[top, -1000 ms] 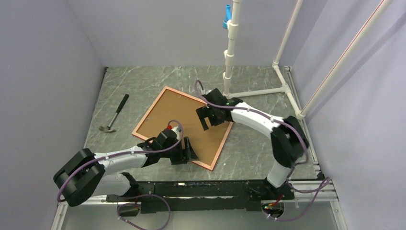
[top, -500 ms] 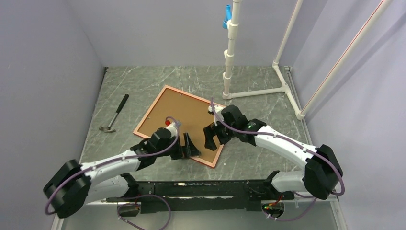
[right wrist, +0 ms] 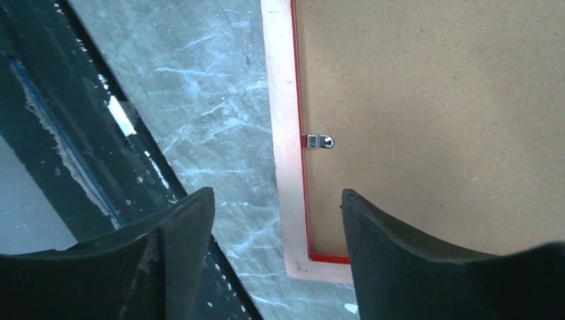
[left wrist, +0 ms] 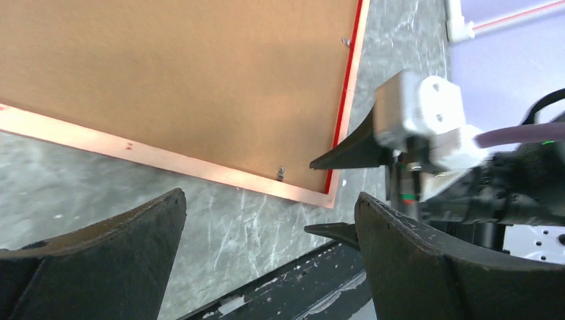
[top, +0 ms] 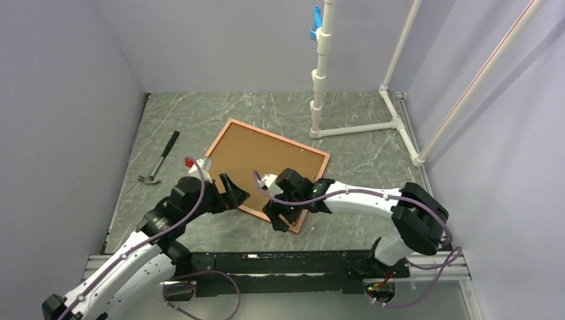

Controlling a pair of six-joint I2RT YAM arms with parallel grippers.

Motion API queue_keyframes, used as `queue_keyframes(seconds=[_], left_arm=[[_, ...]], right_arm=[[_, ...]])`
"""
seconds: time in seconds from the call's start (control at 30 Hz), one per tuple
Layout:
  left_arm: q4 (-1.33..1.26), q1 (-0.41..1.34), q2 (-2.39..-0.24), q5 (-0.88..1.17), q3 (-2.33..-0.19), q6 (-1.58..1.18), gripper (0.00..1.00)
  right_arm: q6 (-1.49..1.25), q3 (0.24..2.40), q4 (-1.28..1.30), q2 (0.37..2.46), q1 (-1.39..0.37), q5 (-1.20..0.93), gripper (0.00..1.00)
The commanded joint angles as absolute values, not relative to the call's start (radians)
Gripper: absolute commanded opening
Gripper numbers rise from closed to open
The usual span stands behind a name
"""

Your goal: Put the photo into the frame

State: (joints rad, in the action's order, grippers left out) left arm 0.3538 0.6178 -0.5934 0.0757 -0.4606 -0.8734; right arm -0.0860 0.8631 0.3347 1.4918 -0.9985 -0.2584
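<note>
The frame (top: 280, 139) lies face down on the marble table, its copper-orange back edge up and a red inner lip showing. A plain brown backing board (top: 263, 163) fills it, and the photo is hidden. My left gripper (top: 238, 193) is open, just off the frame's near-left edge (left wrist: 166, 159), with nothing between its fingers (left wrist: 270, 200). My right gripper (top: 280, 217) hovers open at the near corner. In its wrist view the frame's edge (right wrist: 283, 133) and a small metal clip (right wrist: 320, 141) lie in the gap between the fingers (right wrist: 276, 197).
A hammer (top: 158, 159) lies on the left of the table. A white pipe stand (top: 320, 87) with a blue piece (top: 315, 23) on top rises behind the frame, its pipes running along the right side. A black rail (top: 280, 263) borders the near edge.
My left gripper has drawn back left off the board and opened fully. My right gripper has swung from the board's far-right side to its near corner, and its jaws have narrowed slightly.
</note>
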Motion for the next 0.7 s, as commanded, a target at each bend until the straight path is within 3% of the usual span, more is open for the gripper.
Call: queue_keyframes(seconds=[0.0,0.3,0.67], left_arm=[[0.619,0.61,-0.535,-0.111,-0.624,-0.723,0.99],[0.769,0.61,-0.557,-0.217,-0.788,-0.593,0.99],[0.727,0.61,-0.568,-0.168,-0.821,-0.509,0.99]], right_arm=[[-0.056,0.922,0.303,1.537,-1.045,-0.17,0.67],[-0.091,0.951,0.408,1.583,-1.151,0.051,0.5],[-0.159,0.902,0.437,1.618,-1.187,0.09,0.46]])
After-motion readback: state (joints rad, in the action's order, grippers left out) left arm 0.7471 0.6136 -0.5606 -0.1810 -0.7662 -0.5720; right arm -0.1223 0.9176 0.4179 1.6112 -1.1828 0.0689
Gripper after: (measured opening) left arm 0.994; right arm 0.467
